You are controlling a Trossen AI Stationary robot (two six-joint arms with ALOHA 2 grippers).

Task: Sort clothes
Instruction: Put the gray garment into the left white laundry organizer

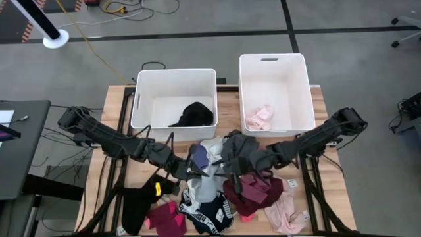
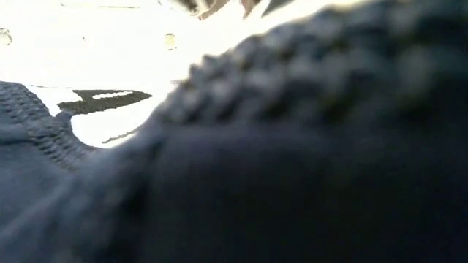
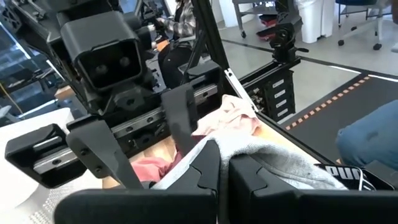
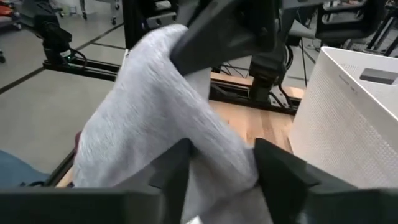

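A light grey garment (image 1: 212,150) hangs between my two grippers above the pile of clothes (image 1: 217,197) on the near half of the table. My left gripper (image 3: 219,177) reaches in from the left and is shut on it. My right gripper (image 4: 222,168) faces it from the right, open, with a finger on each side of the hanging grey cloth (image 4: 168,106). The left white bin (image 1: 141,99) holds a black garment (image 1: 195,114). The right white bin (image 1: 309,92) holds a pink one (image 1: 259,117). My left gripper pinches the grey garment's upper part (image 3: 261,158) between its two shut fingers, reaching in nearly level from the table's left. The cloth hangs slack below the fingers; one layer or several, I cannot tell. My right gripper has the hanging cloth (image 4: 224,155) filling the gap between its fingers (image 4: 277,171). I cannot tell whether they touch it.
The pile holds black (image 1: 135,204), maroon (image 1: 253,191), pink (image 1: 286,214) and navy (image 1: 214,214) pieces. Dark navy knit fabric (image 2: 292,168) lies right before the low camera and hides nearly all of that view. Both bins stand along the table's far edge.
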